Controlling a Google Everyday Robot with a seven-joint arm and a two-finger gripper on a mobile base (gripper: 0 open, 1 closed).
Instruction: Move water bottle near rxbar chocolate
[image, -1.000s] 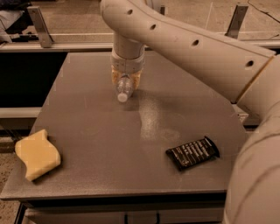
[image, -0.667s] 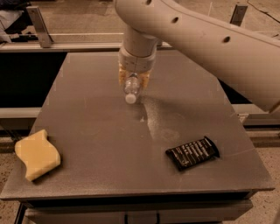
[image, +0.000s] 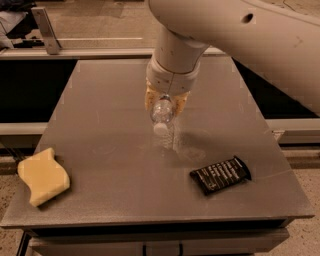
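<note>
I have the tool (image: 165, 104) over the middle of the tabletop (image: 100, 130), its two yellowish fingers (image: 150, 100) closed around the bottle (image: 162, 113). The bottle is clear ribbed plastic, tilted with its white cap (image: 160, 129) lowest and pointing at the surface. I can't tell whether the cap touches, or whether there is anything in the bottle. The bar (image: 220, 174) lies flat, well apart from the bottle, near the front right edge: a black wrapper with pale lettering and crimped ends, set at a slant. A wavy-edged yellow sponge (image: 43, 175) sits at the front left corner. The tabletop is smooth matte grey with a faint sheen under the bottle. The arm (image: 235, 40) is a thick, rounded cream shell.
</note>
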